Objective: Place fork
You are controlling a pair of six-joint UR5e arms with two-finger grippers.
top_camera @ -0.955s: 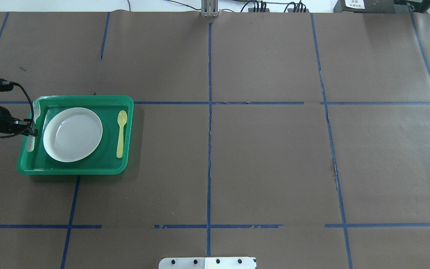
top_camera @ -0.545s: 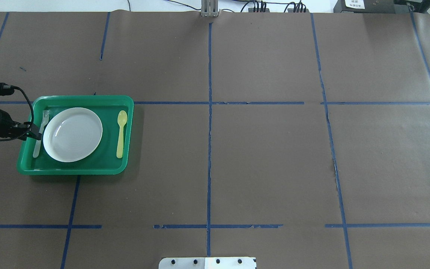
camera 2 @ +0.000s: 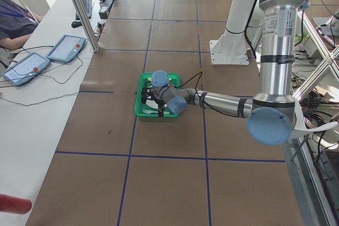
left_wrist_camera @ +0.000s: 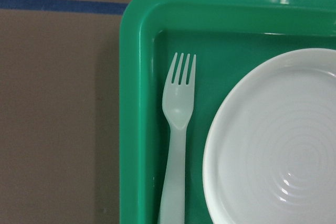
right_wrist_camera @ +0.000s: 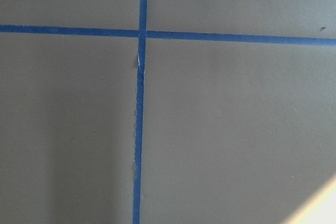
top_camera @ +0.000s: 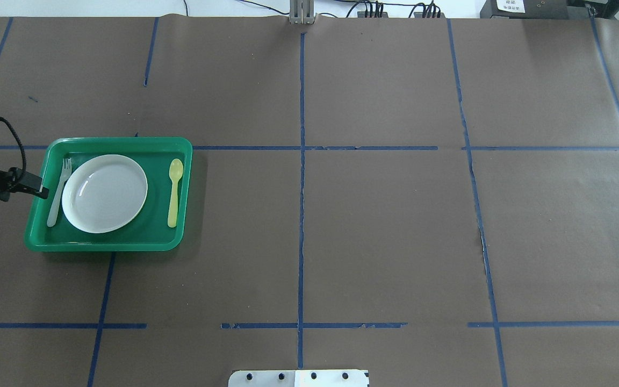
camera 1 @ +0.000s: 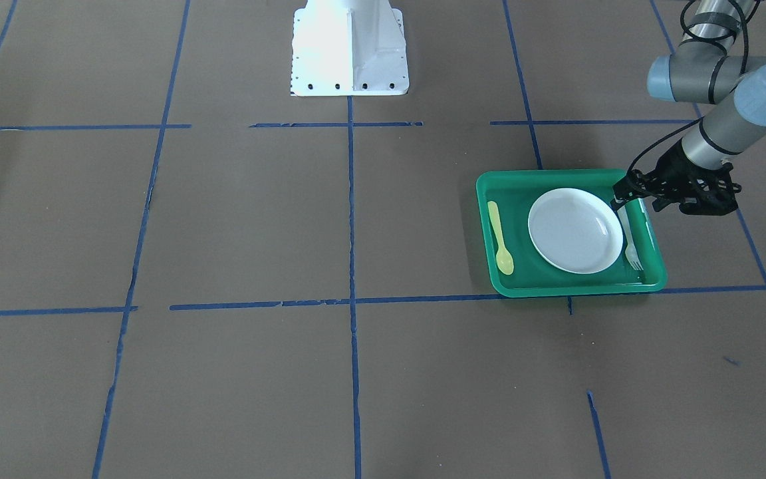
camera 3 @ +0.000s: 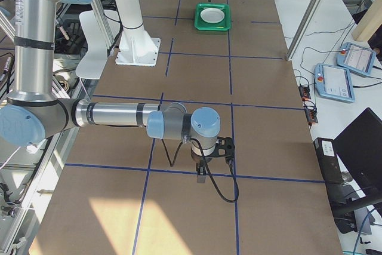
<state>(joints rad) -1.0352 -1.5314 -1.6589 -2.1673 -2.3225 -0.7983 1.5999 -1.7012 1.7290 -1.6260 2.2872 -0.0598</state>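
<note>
The pale plastic fork (top_camera: 57, 192) lies flat in the green tray (top_camera: 110, 244), just left of the white plate (top_camera: 104, 193), tines toward the far side. It also shows in the front view (camera 1: 629, 241) and the left wrist view (left_wrist_camera: 176, 145), beside the plate (left_wrist_camera: 278, 145). My left gripper (top_camera: 40, 191) is at the tray's left rim, apart from the fork, open and empty; it also shows in the front view (camera 1: 632, 199). My right gripper (camera 3: 201, 177) shows only in the exterior right view, over bare table; I cannot tell if it is open or shut.
A yellow plastic spoon (top_camera: 174, 192) lies in the tray right of the plate. The brown table cover with blue tape lines (top_camera: 301, 215) spreads to the right. The robot's white base plate (top_camera: 299, 378) is at the near edge.
The fork went from the tray's left rim down onto the tray floor beside the plate. My left gripper has let it go and drawn back to the left.
</note>
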